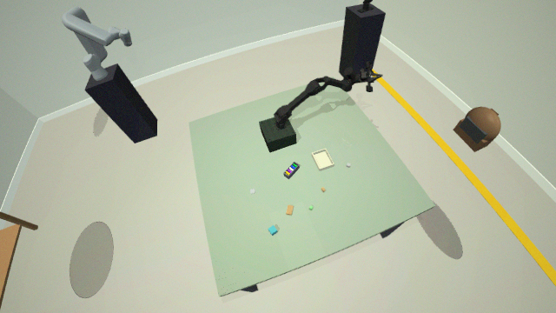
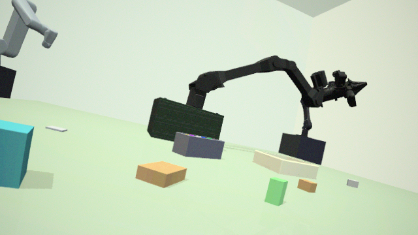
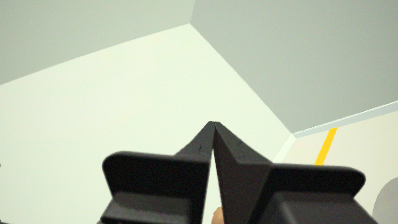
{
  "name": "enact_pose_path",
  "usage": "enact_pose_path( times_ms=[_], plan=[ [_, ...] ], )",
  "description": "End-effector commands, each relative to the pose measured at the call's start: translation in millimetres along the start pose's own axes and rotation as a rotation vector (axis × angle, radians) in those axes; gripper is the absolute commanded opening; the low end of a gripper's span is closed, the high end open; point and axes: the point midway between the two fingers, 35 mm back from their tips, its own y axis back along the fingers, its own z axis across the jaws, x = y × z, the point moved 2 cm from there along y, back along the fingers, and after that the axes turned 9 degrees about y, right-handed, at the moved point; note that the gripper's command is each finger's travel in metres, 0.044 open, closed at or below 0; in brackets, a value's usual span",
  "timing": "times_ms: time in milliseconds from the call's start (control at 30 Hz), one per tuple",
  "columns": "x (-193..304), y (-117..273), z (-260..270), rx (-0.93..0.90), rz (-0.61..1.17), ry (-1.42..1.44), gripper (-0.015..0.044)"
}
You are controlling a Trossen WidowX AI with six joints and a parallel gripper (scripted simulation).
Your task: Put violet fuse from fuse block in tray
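The violet fuse (image 1: 288, 171) (image 2: 192, 135) sits in the fuse block (image 2: 204, 148), in a row with yellow, white, blue and green fuses. In the exterior view only the fuse tops show above the block's edge. The cream tray (image 1: 322, 160) (image 2: 298, 170) lies to the right of the block and holds nothing that I can see. My gripper (image 1: 380, 76) (image 2: 366, 83) (image 3: 213, 126) is shut and empty, its fingertips meeting. It is raised far out to the right, well away from block and tray, and points away from them.
The arm's dark base (image 1: 278, 136) (image 2: 186, 119) stands behind the block. A teal block (image 1: 273, 229) (image 2: 14, 153), a larger orange block (image 1: 289, 209) (image 2: 161, 173), a smaller orange block (image 1: 323, 189) (image 2: 307, 185), a green block (image 1: 311, 208) (image 2: 276, 192) and small pale pieces lie about the table.
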Motion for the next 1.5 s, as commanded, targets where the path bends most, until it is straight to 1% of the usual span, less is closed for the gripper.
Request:
enact_pose_path(
  times_ms=[0,33,67,200,267,400,567,733,900,1067,1267,1467],
  plan=[
    [-0.2,-1.7,-2.2,0.002,0.002,0.009,0.0026],
    [-1.0,-6.7,-8.9,0.008,0.007,0.037,0.0053],
    [-2.4,-14.7,-20.3,0.019,0.017,0.083,0.0064],
    [-12.3,-48.6,-77.2,0.078,0.074,0.294,0.0064],
    [-17.7,-59.9,-101.1,0.103,0.102,0.373,0.0064],
    [-35.1,-81.3,-165.6,0.172,0.182,0.563,0.0064],
    [-64.4,-93.8,-249.9,0.266,0.307,0.774,0.0064],
    [-101.1,-90.7,-332.9,0.370,0.463,0.949,0.0064],
    [-143.9,-71.2,-410.6,0.477,0.645,1.079,0.0064],
    [-189.9,-34.7,-479.2,0.581,0.847,1.156,0.0064],
    [-245.4,28.4,-544.0,0.692,1.104,1.174,0.0064],
    [-298.5,106.8,-588.2,0.782,1.360,1.107,0.0064]
  ],
)
